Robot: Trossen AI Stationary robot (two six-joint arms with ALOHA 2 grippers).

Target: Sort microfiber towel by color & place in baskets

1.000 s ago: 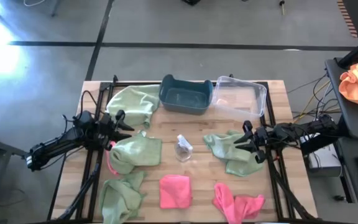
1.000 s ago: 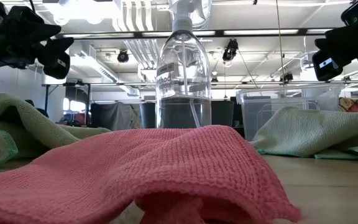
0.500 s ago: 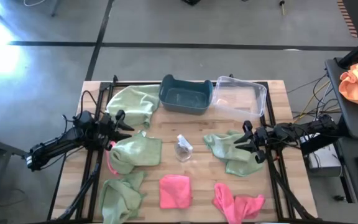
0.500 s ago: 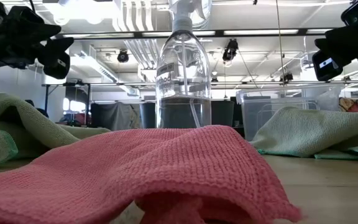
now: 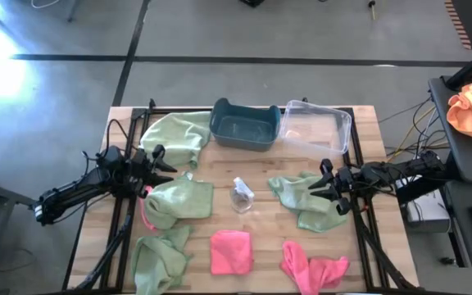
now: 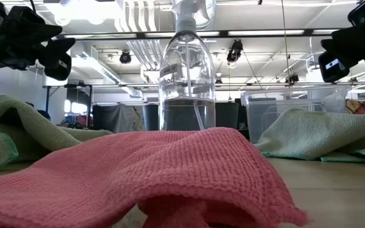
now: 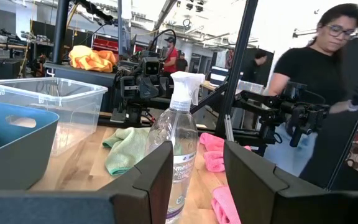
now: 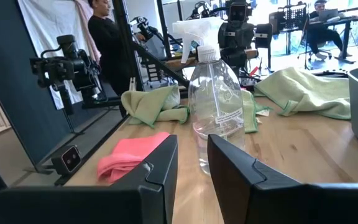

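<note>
1. Scattered over the table (image 5: 220,176) lie soft cloths: sage green towels (image 5: 179,199) and bright pink towels (image 5: 230,251).
2. At the far edge sit the teal basket (image 5: 245,124) and the clear basket (image 5: 315,128), touching.
3. Left gripper (image 5: 159,160) and right gripper (image 5: 326,187) hover at opposite sides, fingers spread, holding nothing.

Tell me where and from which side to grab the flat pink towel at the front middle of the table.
The pink towel lies flat, folded roughly square, apart from its neighbours. Probably best to come straight down and pinch its raised fold at the edge nearest the spray bottle; no gripper is near it yet.
</note>
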